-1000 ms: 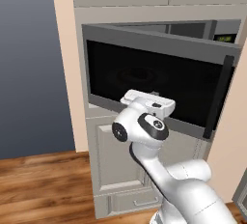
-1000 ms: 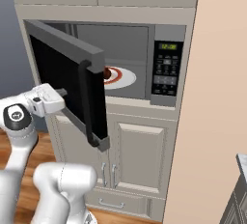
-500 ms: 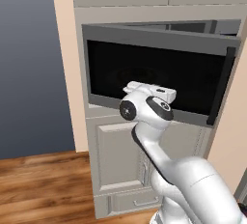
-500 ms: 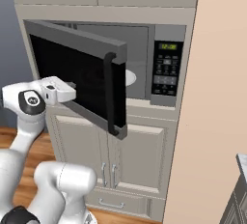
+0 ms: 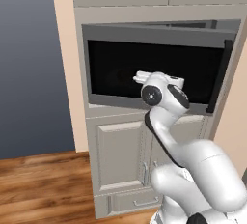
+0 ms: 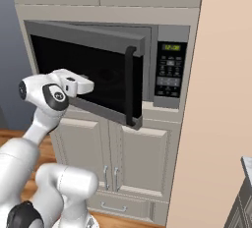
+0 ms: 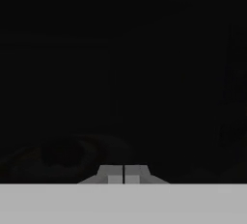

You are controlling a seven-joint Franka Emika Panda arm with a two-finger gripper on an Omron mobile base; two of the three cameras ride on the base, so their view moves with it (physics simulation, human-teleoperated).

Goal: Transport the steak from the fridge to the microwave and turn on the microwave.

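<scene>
- The microwave door has swung most of the way shut over the last second, from standing wide open to sitting just ajar, its handle edge now near the button panel.
- The gripper, its 2 fingertips pressed together and holding nothing, sits against the black glass of the door in the hand view; in both base views the white hand has moved along with the door as it closes.
- A second ago the open cavity showed a plate on the turntable; now the door covers the cavity, and the plate with a dark thing on it shows only faintly through the dark glass.
- The steak cannot be seen clearly in any current view. With the gripper empty and the door being pushed closed, it is already inside the microwave, as the earlier view of the plate shows.
- The fridge is not in these views.
- Judged from this, the transport step looks finished and the door-closing step is nearly done; a narrow gap remains at the handle side.
- What remains is to seat the door fully, then reach to the panel under the green display to start the oven.
- The cabinets below and above the microwave are shut, contents hidden.
</scene>
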